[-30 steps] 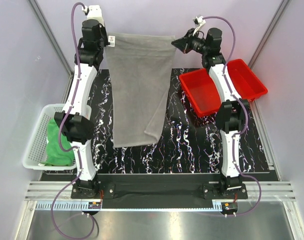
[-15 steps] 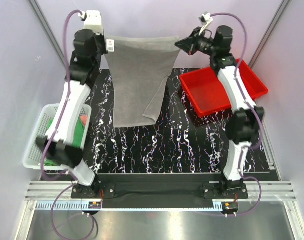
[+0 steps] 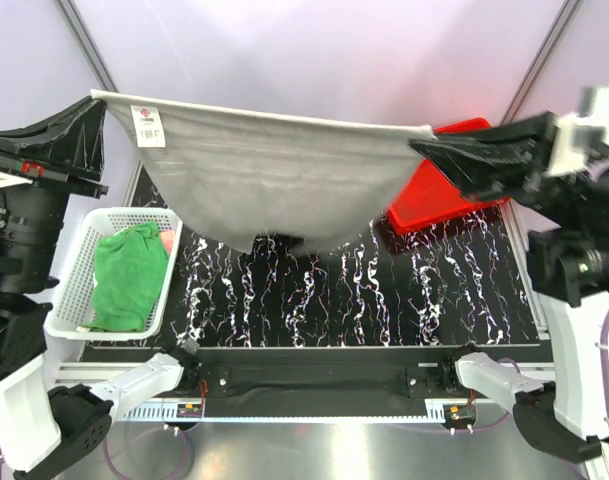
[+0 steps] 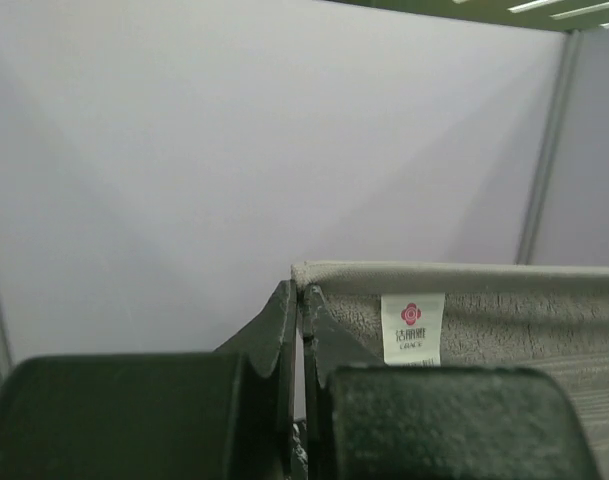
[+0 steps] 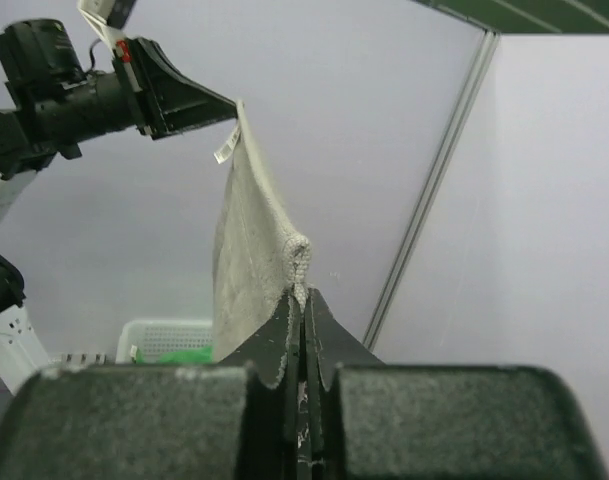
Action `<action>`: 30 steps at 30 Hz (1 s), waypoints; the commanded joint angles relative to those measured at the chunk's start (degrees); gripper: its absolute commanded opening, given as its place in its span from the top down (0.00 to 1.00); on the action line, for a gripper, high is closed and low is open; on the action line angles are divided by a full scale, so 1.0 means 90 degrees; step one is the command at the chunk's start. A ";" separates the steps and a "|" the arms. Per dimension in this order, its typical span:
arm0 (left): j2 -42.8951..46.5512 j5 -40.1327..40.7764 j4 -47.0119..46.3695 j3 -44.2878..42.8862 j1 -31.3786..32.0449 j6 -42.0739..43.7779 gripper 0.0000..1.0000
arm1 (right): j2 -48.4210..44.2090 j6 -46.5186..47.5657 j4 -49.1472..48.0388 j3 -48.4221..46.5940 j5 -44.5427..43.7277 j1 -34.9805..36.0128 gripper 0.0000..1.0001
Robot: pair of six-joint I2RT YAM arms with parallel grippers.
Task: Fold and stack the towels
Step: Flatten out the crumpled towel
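Both arms have swung high and apart since a second ago. Left gripper (image 3: 92,100) and right gripper (image 3: 424,140) each pinch a top corner of the grey terry towel (image 3: 274,185), stretched taut at twelve o'clock above the black marbled table (image 3: 384,290). Spreading step; next, lower it flat without slack.

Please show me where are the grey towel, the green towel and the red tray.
grey towel (image 3: 274,185), top view, middle of the hanging cloth.
green towel (image 3: 124,280), top view, middle of the heap in the basket.
red tray (image 3: 439,200), top view, bare floor below the right arm.
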State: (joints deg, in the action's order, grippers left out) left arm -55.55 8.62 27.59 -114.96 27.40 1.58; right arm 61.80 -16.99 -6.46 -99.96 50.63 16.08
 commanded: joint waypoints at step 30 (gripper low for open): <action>-0.6454 0.0986 -0.1453 -0.2589 -0.1628 0.0420 1.00 | 0.7750 0.0433 -0.0004 -0.5133 -0.0352 -0.0888 1.00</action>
State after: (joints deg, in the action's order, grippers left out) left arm -114.08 19.90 23.57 -134.69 13.13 5.54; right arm 128.38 -12.34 -3.64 -138.72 44.34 8.54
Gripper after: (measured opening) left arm 0.024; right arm 0.018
